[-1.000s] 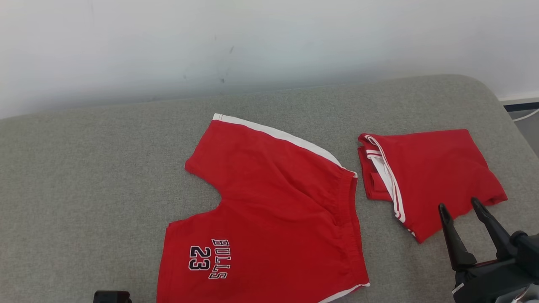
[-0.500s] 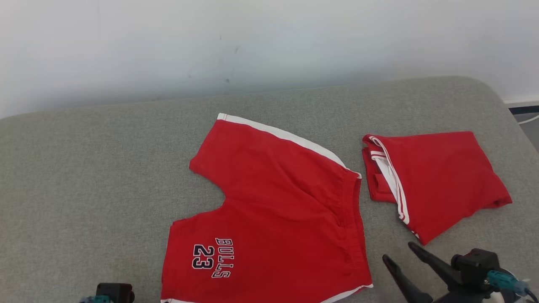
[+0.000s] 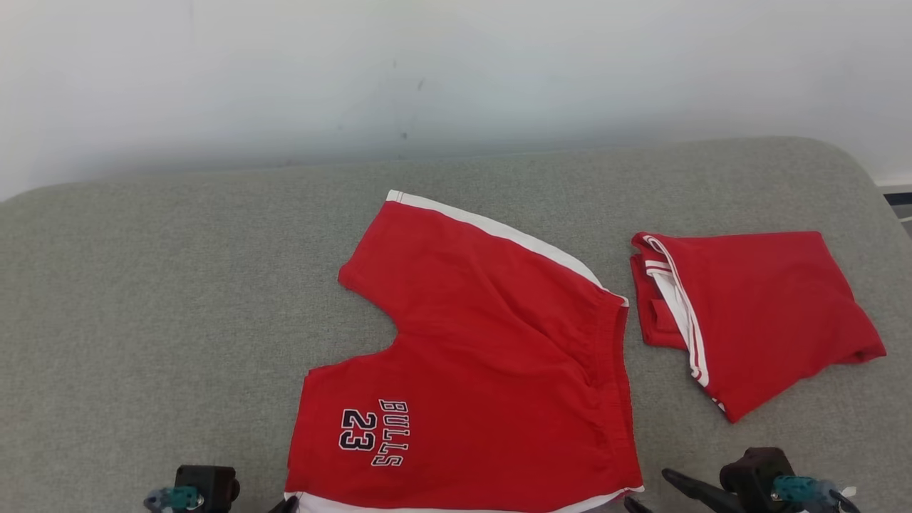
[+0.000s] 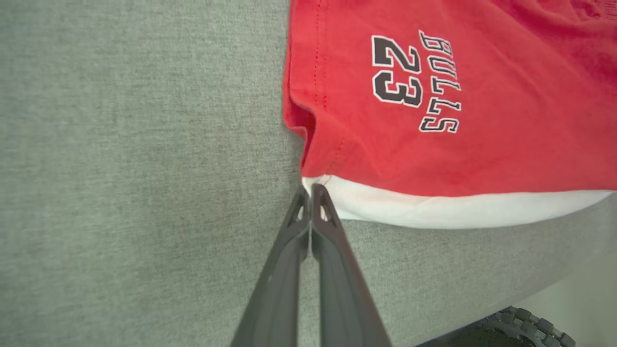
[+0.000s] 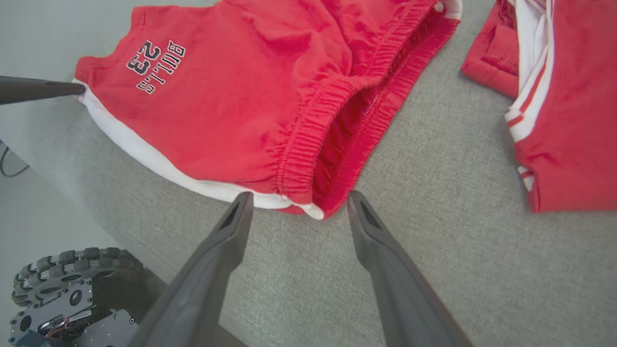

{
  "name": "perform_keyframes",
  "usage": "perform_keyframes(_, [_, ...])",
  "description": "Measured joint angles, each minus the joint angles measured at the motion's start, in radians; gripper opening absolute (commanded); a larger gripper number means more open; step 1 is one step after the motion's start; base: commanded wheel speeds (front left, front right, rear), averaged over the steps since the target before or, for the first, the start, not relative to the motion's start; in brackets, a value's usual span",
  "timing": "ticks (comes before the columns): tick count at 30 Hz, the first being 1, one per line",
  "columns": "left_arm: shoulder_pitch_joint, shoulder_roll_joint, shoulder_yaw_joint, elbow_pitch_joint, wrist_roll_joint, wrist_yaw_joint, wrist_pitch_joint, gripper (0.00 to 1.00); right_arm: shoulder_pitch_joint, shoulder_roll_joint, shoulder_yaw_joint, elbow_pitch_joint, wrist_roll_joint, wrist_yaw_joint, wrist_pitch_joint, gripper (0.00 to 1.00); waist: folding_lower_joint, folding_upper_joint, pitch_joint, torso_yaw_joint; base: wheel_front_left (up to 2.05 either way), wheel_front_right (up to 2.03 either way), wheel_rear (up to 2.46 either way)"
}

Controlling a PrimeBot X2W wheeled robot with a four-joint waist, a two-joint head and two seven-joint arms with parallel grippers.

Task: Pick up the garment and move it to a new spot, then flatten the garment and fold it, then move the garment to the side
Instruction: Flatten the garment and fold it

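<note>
Red white-trimmed shorts [image 3: 484, 342] printed BULLS 23 lie spread flat.

Red shorts [image 3: 484, 356], white trim [image 4: 434, 212], dark lettering [image 4: 414, 82]; grey upholstery [image 3: 142, 285]

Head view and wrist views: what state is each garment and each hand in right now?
Bulls 23 shorts: spread flat, unfolded, waistband mouth gaping a little.
Folded red garment: folded, lying apart to the shorts' right.
Left hand: shut, tips at the shorts' white-hem corner; pinch unclear.
Right hand: open, fingertips either side of the waistband corner, not closed.
</note>
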Motion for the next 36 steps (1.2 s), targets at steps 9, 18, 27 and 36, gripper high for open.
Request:
perform_keyframes(9, [-0.011,-0.013,-0.007,0.031,0.0,-0.009,-0.017,0.0,-0.055,0.006,0.06,0.072,-0.044,0.012,0.067,0.52,0.0,0.0,-0.012,0.028,0.0,0.0,0.0])
perform_keyframes(18, [-0.011,-0.018,-0.005,0.051,0.0,-0.016,-0.032,0.0,-0.072,0.016,0.069,0.106,-0.052,0.017,0.068,0.0,0.0,0.0,-0.019,0.03,0.0,0.0,0.0])
perform_keyframes(27, [-0.01,-0.016,0.002,0.063,-0.002,-0.017,-0.05,0.0,-0.072,0.014,0.066,0.114,-0.044,0.027,0.05,0.0,0.0,0.0,-0.025,0.018,0.0,0.0,0.0])
perform_keyframes(36, [-0.012,0.007,0.018,0.016,0.001,-0.023,-0.08,0.0,-0.072,0.014,0.007,0.074,0.033,0.035,-0.007,0.0,0.0,0.0001,-0.039,0.012,0.0,0.0,0.0])
